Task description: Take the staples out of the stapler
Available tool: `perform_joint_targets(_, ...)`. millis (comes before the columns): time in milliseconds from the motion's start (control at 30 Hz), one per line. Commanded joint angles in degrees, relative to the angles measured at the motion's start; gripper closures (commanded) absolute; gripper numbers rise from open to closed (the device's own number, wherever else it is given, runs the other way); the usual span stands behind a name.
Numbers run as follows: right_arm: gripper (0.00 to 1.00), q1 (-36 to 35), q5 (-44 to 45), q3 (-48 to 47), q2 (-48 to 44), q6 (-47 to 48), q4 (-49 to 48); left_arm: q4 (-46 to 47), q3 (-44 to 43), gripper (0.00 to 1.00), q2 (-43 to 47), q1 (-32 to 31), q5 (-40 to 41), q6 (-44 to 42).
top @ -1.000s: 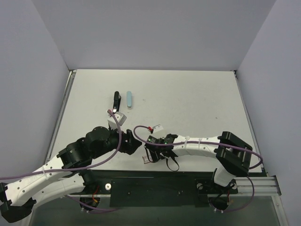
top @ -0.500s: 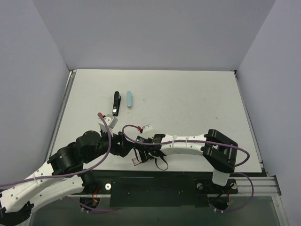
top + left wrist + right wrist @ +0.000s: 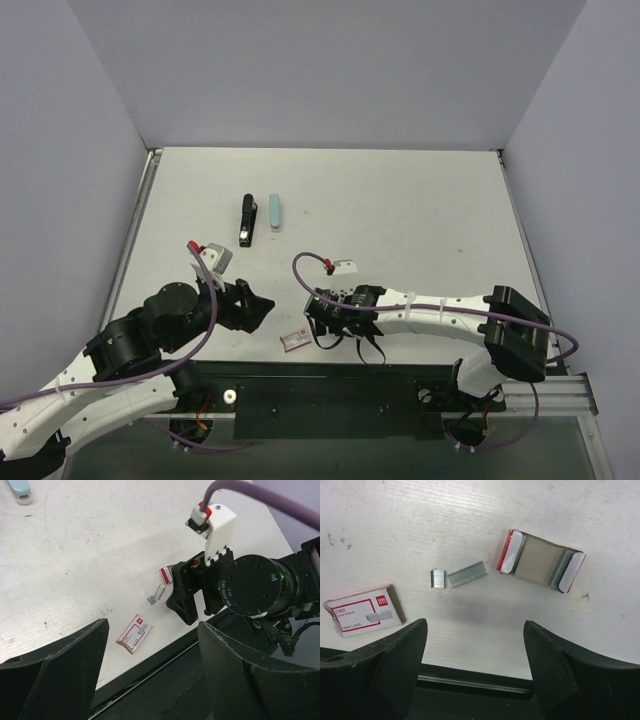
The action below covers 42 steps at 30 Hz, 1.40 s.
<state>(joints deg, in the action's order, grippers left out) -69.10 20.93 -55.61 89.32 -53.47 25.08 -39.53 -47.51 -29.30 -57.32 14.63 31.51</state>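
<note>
The red-and-white staple box sleeve [image 3: 364, 611] lies flat near the front edge of the white table [image 3: 420, 200], and everything else is placed from it. The black stapler [image 3: 247, 219] lies well apart from the sleeve, far behind it toward the back of the table and a little to its left. Its long axis runs front to back, and neither gripper touches it. A pale blue bar [image 3: 275, 211] lies about as far behind the sleeve, parallel to the stapler.

Just right of the sleeve, loose on the table, are a short staple piece [image 3: 437, 578] and a longer staple strip [image 3: 466, 574], the two almost touching end to end. Farther right of the sleeve lies the box's inner tray [image 3: 541, 561], open side up, with red and white end flaps; whether staples remain in it cannot be told.

The right gripper [image 3: 330, 325] hangs just right of the sleeve. Its fingers [image 3: 560, 665] are spread wide with nothing pinched, and the loose staples show in the gap between them. The left gripper [image 3: 258, 304] is left of the sleeve and slightly behind it. Its fingers [image 3: 55, 665] are also spread wide and hold nothing, and in the left wrist view the sleeve shows between them
</note>
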Motion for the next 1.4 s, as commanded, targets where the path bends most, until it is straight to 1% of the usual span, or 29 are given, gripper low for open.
perform_joint_targets(0, 0.28, -0.3, 4.3, 1.3, -3.7, -11.6, 3.2, -0.5, -2.5, 0.18, 0.4, -0.2, 1.5, 0.3)
perform_joint_targets(100, 0.28, -0.3, 5.7, 1.4, -4.1, -19.1, 3.2, 0.0, -2.5, 0.18, 0.3, -0.2, 0.8, 0.4)
perform_joint_targets(200, 0.28, -0.2, 5.8, 0.8, -3.3, -23.9, 3.3, 0.2, -2.4, 0.18, 0.3, -0.2, 0.3, 0.5)
perform_joint_targets(367, 0.32, -0.3, 6.7, 1.5, -2.6, -33.7, 3.9, -1.1, -3.0, 0.18, -0.3, -0.2, -0.5, 0.0)
perform_joint_targets(533, 0.35, -0.4, 7.0, 1.1, -0.8, -40.0, 4.4, -2.5, -3.4, 0.17, 0.0, -0.2, -0.9, -1.4)
perform_joint_targets(1133, 0.41, 0.9, 8.3, -1.7, 7.4, -49.6, 4.7, 0.6, 2.0, 0.17, 1.7, -0.2, -4.8, -3.4)
perform_joint_targets(1367, 0.44, 1.8, 7.5, -2.5, 9.4, -49.4, 4.8, 0.6, 2.9, 0.17, 1.8, -0.2, -5.4, -4.1)
